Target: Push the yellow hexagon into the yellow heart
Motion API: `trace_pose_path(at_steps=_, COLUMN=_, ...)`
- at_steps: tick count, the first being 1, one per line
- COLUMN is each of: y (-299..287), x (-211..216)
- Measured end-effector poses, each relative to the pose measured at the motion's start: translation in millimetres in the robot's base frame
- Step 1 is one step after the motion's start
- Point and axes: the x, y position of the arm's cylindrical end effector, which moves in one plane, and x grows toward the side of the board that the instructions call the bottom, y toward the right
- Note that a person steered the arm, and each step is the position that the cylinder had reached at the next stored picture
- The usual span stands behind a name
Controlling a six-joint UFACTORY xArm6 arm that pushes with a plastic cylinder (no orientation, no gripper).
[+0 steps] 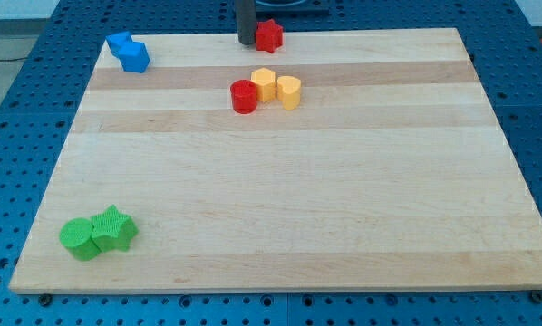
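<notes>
Camera view shows my tip [245,42] at the wooden desk's [280,217] top edge, holding nothing, well beyond the yellow hexagon block [264,84], which touches the yellow heart block [289,91].

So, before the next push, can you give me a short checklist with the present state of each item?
1. My tip in view: ok, at the view's top edge, beside a red block.
2. Tip near the yellow hexagon: not ok, it is apart from it.
3. Hexagon beside the yellow heart: ok, they appear to touch.
4. Red cylinder against the hexagon's left: ok, but it blocks that side.
5. All blocks on the board: ok.
</notes>
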Motion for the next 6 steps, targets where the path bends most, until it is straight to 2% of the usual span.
trace_pose_path(at_steps=2, y=-10, x=6)
trace_pose_path(at_steps=3, y=-34, x=55)
trace_pose_path(at_steps=4, y=-33, x=99)
trace_pose_path(at_steps=6, y=50, x=119)
